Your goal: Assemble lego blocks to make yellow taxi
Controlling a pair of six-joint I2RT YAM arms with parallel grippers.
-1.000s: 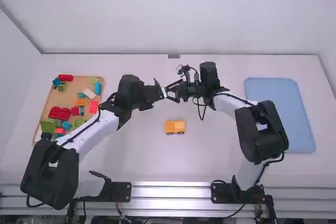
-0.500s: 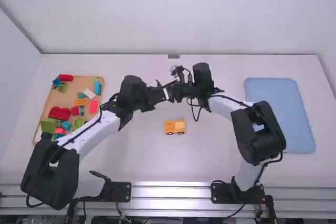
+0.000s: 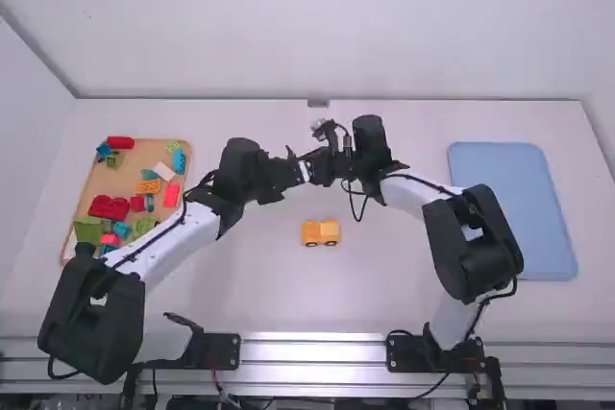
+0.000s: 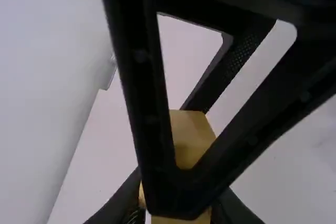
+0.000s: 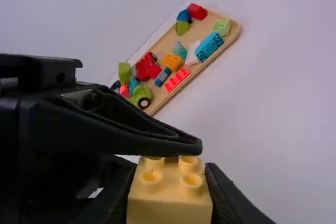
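Right gripper has edged in toward left gripper over last second, then all but stopped; left arm holds same pose. Both claws now look clamped on yellow block, raised above table, studs showing in right wrist view. We judge this a handover or regrip; one claw should let go next. Wheeled yellow base sits on table, unmoved, awaiting block. Early release risks dropping it.

High view: bright, even light w/ faint, soft shadows on white table & glare along metal rail. L & R wrist views: dimmer, w/ deep shade up close.
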